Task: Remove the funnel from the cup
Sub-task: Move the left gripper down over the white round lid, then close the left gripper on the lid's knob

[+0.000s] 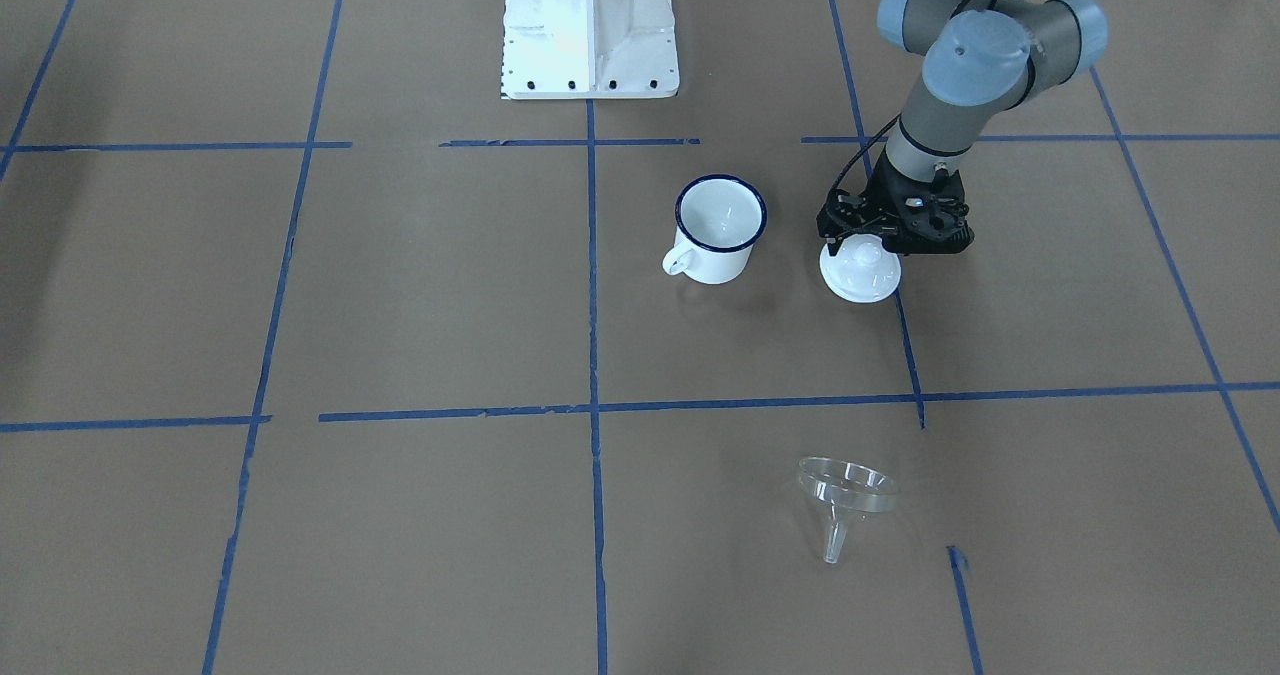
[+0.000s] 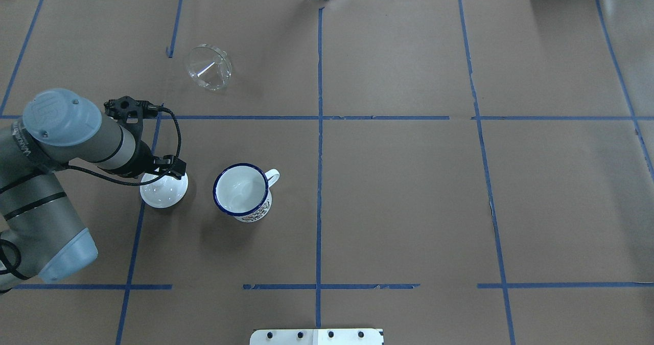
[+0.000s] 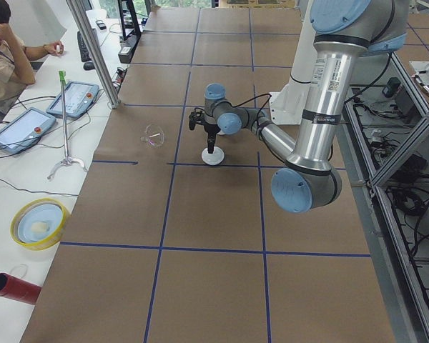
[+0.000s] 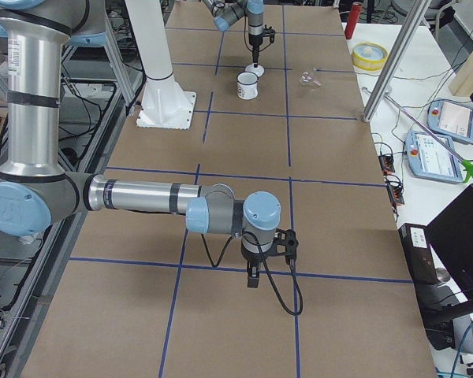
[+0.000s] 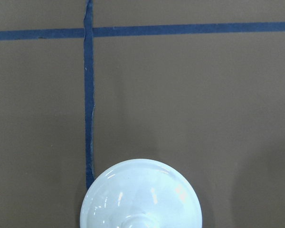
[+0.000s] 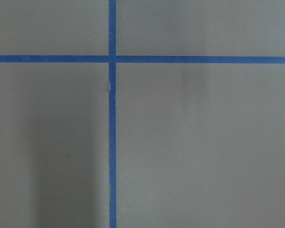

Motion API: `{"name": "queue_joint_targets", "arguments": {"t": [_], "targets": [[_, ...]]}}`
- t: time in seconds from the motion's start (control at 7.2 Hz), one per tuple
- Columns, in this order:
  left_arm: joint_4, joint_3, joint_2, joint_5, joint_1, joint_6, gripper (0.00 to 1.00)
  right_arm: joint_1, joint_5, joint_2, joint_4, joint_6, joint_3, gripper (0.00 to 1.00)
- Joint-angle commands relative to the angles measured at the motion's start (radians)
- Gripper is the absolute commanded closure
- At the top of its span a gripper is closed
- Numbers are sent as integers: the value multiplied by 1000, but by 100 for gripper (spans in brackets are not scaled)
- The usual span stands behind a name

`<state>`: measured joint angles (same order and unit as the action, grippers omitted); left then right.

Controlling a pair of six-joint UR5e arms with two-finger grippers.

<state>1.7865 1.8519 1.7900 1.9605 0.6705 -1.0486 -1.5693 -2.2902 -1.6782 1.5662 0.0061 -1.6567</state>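
We see the clear funnel [image 1: 845, 490] already out, lying tilted on the bench [image 1: 420, 285], well apart from the white enamel mug [image 1: 718, 230], which stands empty. Our left hand [image 1: 860, 243] sits right over the knob of the white domed lid [image 1: 862, 277] beside the mug; whether it grips, we cannot tell. The right hand [image 4: 254, 277] hangs far off, and it is open. The risk, we judge, is the lid dragging into the mug if the arm lifts carelessly
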Motion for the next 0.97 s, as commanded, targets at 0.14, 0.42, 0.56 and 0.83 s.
{"name": "queue_joint_targets", "arguments": {"t": [0.14, 0.42, 0.56, 0.83], "targets": [[4, -22, 0, 0, -3, 1, 0, 0, 0, 0, 0, 0, 0, 0], [4, -25, 0, 0, -6, 2, 16, 0, 0, 0, 0, 0, 0, 0], [4, -25, 0, 0, -5, 4, 17, 0, 0, 0, 0, 0, 0, 0], [4, -22, 0, 1, -6, 4, 17, 0, 0, 0, 0, 0, 0, 0]]}}
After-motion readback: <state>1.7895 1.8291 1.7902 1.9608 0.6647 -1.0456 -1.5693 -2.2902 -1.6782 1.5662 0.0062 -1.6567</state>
